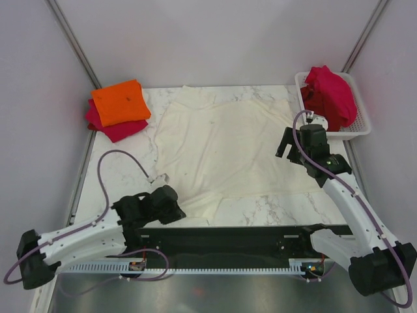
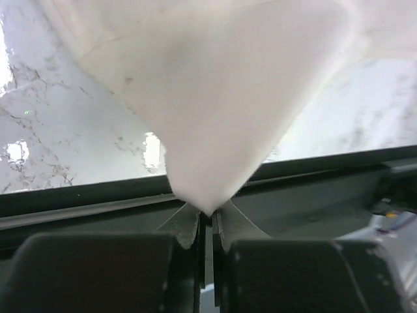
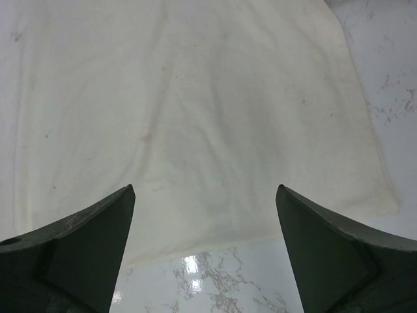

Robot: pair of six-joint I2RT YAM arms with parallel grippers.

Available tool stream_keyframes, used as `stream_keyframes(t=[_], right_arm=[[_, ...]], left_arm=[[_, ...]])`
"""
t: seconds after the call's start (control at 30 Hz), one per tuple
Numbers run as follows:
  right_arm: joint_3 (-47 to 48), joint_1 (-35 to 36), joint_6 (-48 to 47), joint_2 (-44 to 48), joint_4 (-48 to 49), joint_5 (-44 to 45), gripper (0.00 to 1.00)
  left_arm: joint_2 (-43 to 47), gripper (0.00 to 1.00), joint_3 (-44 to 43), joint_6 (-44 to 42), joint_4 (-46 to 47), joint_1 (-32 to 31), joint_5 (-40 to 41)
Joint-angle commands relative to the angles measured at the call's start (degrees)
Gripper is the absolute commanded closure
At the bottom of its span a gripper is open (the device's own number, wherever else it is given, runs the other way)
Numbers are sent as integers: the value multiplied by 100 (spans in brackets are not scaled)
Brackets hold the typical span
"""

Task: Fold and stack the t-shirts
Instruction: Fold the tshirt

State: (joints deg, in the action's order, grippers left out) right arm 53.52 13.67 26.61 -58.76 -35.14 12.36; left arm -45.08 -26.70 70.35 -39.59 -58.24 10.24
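A cream-white t-shirt [image 1: 221,140] lies spread flat over the middle of the marble table. My left gripper [image 1: 178,210] sits at its near left corner. In the left wrist view the jaws [image 2: 208,214] are shut on a pinched tip of that cream cloth [image 2: 221,85], which fans out above them. My right gripper [image 1: 292,140] hovers at the shirt's right edge. Its fingers [image 3: 98,228] stand wide open over the cream cloth [image 3: 195,111] and touch nothing. A folded orange t-shirt [image 1: 120,102] lies on a folded red one [image 1: 117,129] at the back left.
A white mesh basket [image 1: 362,124] at the back right holds crumpled red t-shirts [image 1: 332,94]. A black rail [image 1: 228,235] runs along the table's near edge between the arm bases. White walls with metal posts close in the back and sides.
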Motion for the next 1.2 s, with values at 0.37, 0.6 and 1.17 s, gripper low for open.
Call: stream_keyframes(t=[0.37, 0.6, 1.17], right_arm=[[-1835, 4, 2137, 1032, -607, -279, 2], [-2284, 13, 2638, 1930, -1241, 433, 2], [-2636, 4, 3368, 1272, -1400, 91, 10]], left_arm=[[1722, 98, -986, -30, -1024, 49, 787], [1625, 98, -881, 594, -2404, 49, 1015], [1687, 98, -494, 383, -1850, 49, 1050]])
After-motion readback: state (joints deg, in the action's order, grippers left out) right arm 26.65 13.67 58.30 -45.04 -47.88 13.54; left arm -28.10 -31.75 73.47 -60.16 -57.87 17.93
